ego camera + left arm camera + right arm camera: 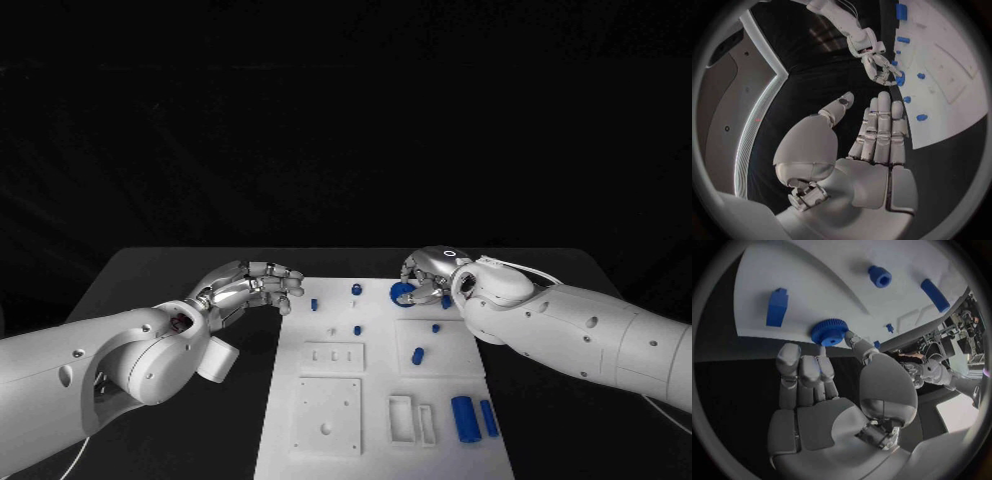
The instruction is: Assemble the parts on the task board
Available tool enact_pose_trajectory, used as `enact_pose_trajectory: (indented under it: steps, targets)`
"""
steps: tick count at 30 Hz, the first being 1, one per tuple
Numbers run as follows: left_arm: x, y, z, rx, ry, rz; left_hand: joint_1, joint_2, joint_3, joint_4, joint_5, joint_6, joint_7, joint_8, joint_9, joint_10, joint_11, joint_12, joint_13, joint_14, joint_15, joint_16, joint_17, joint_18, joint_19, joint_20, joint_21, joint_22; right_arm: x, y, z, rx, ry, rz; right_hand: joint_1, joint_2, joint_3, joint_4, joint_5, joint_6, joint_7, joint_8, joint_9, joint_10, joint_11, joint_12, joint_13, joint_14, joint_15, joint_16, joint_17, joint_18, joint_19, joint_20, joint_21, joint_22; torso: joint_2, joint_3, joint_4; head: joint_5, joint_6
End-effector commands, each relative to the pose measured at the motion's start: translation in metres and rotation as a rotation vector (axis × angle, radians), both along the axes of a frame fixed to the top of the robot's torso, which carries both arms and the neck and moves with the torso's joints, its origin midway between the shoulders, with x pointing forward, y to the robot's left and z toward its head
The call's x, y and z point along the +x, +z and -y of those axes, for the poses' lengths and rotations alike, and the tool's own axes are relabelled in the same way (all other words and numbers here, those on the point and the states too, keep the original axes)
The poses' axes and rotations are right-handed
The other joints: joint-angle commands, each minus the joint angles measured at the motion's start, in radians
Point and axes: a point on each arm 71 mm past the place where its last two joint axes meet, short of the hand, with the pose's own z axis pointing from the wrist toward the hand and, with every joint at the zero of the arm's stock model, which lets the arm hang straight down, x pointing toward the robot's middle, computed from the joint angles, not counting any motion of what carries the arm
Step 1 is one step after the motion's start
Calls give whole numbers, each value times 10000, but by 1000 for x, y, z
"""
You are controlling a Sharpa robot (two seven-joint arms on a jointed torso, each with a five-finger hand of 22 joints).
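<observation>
So my right hand [428, 275] is up at the far end of the task board [378, 400], and it's closing on the blue gear [402, 293] with thumb and fingertips. From the right wrist camera the gear [829, 332] is toothed around the rim, sits right at the board's edge, and my fingertips [824, 365] are on its near side with the thumb closing in from the other side. Can't tell whether it's lifted off the board or still resting on it.

My left hand [257, 285] is holding nothing. It hangs over the black table [173, 280] just beside the board's far left corner, fingers straight and side by side, thumb held apart, as the left wrist camera shows [879, 135].

The rest of the parts are scattered on the white plate: a small blue peg [316, 304] near my left fingertips, a short blue cylinder [418, 355] around the middle, another little one [436, 327] beyond it, and two long blue bars [464, 417] lying side by side near the right edge at the close end. There's also a blue block [777, 307] standing near the gear.
</observation>
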Motion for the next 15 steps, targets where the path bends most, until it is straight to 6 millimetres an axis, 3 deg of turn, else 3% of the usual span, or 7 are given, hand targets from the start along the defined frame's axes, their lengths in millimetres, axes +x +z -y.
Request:
enact_pose_trajectory:
  steps: [1,5,10,14,15]
  targets:
    - [-1,1,3,-54,-212,33,60,-22,19,-37,-7,-76,95,-41,9,-75,-18,-62,-13,-55,11,16,-12,92,10,-68,67,-9,0,-1,0,-297,-89,92,223,46,174,15,-245,242,137,36,44,66,-11,31,9,0,-111,-49,20,1083,27,-75,64,162,2,-4,10,-16,-3]
    - [-1,1,1,-27,-163,12,59,-19,20,-36,-7,-78,96,-41,10,-75,-17,-63,-13,-55,12,16,-13,90,10,-69,68,-10,0,-3,3,-368,-47,-107,710,156,598,-79,-323,284,126,40,94,58,-26,3,-19,15,-121,-81,31,1083,17,-65,77,164,5,4,2,3,-25]
    - [0,0,1,-12,-144,-4,57,-17,20,-35,-7,-79,97,-40,11,-77,-16,-64,-13,-56,12,16,-14,89,10,-69,69,-10,0,-5,5,-293,10,-359,1065,273,1001,-405,972,116,206,-109,116,-8,58,-65,-91,33,-46,-126,70,1083,-35,29,142,188,2,8,-5,-11,-25]
    - [0,0,1,-10,-147,-9,56,-19,20,-35,-7,-79,97,-40,11,-77,-16,-64,-12,-56,12,16,-14,88,9,-69,69,-11,-1,-6,4,-287,81,-435,1063,277,1004,-497,1223,57,235,-156,110,-30,87,-82,-109,39,-17,-134,81,1083,-48,51,159,190,3,9,-4,-15,-32]
    - [0,0,1,-12,-154,-10,55,-18,20,-35,-7,-79,97,-40,11,-77,-16,-65,-12,-56,12,16,-14,88,9,-69,69,-11,-1,-6,4,-286,97,-443,1105,293,1039,-579,1506,4,255,-194,103,-72,102,-114,-143,35,3,-144,86,1083,-61,59,166,190,3,9,-4,-15,-32]
